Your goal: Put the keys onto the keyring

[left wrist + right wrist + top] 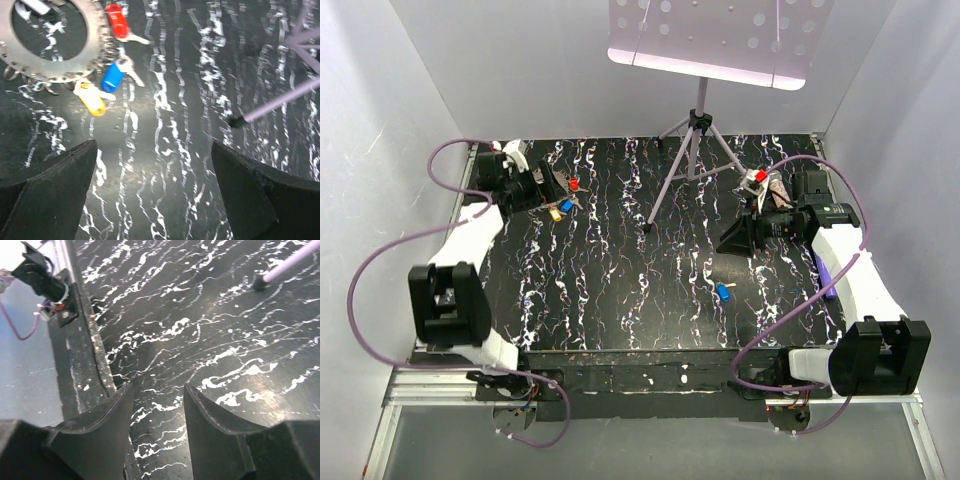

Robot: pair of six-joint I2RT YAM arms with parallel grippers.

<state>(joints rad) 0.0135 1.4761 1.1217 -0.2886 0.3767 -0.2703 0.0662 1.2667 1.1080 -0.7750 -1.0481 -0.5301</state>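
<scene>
The keyring, a grey toothed ring with small loops on its rim, lies at the far left of the table. Beside it lie a red key, a blue key and a yellow key. My left gripper is open and empty, just short of these keys; it also shows in the top view. Another blue key lies alone right of centre. My right gripper is open and empty above bare table, up-right of that key in the top view.
A purple tripod stands at the middle back, one leg reaching toward the left gripper's side and one foot ahead of the right gripper. A small red-headed item sits by the right wrist. The table's edge is close.
</scene>
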